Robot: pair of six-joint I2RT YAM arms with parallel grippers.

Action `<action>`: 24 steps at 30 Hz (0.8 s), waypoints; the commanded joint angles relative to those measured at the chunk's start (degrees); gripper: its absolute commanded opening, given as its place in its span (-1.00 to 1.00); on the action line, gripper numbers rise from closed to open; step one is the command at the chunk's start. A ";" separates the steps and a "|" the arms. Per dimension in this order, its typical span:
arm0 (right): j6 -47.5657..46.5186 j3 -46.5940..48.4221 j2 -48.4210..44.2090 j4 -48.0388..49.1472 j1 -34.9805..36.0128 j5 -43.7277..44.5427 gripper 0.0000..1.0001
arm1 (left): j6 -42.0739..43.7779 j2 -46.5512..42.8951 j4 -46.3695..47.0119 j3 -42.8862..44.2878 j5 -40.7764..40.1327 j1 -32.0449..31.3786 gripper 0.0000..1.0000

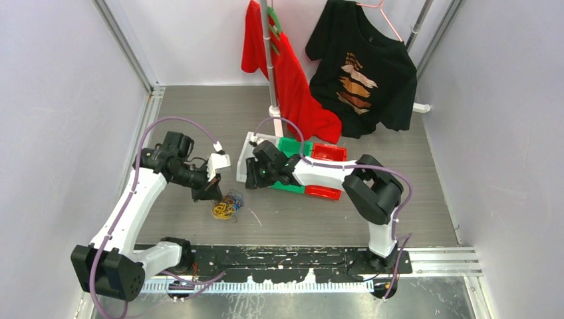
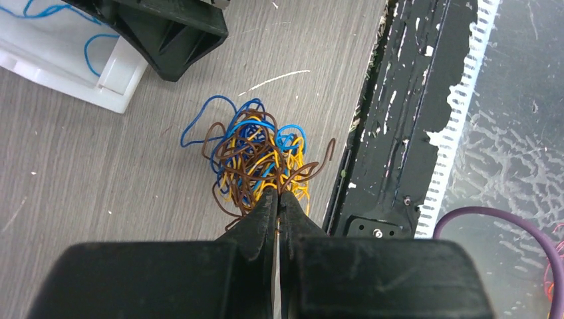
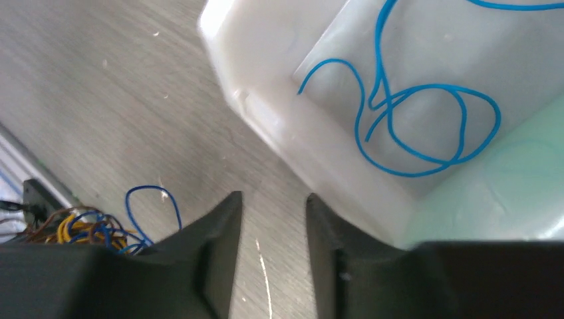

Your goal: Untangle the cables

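- Up front hanging over the tabletop (image 1: 299, 219): messy ball of blue, yellow and brown cables (image 2: 256, 156), just beside the black base rail (image 2: 399, 133).
- At its near edge: left fingers (image 2: 263, 219) pressed fully together, tips touching the tangle; a strand's pinched.
- Further back: right fingers (image 3: 219, 246) partly apart, holding nothing, beside the white bin (image 3: 266, 119).
- Inside that bin: one loose blue cable (image 3: 425, 133), looped.

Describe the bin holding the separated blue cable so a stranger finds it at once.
From the upright pole at the back of the table, look down to the row of small bins at its foot. The white bin sits at the row's left end, a blue cable loose inside; its neighbours are a green bin and a red bin.
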 commanded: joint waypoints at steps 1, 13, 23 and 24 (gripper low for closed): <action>0.34 -4.96 -8.24 7.10 0.30 1.74 0.07 | 4.20 -1.53 -3.07 3.06 3.41 0.33 -1.00; -2.08 -24.67 -27.15 27.83 7.70 -0.78 0.21 | 6.03 -2.18 -6.50 5.40 5.13 0.21 -1.00; -8.18 -18.56 -22.88 35.19 12.17 -0.43 0.47 | 2.42 -1.86 -6.81 7.73 6.87 -0.23 -1.00; -8.71 -17.74 -22.32 35.05 12.60 0.63 0.48 | 1.68 -1.83 -6.89 8.06 7.23 -0.23 -1.00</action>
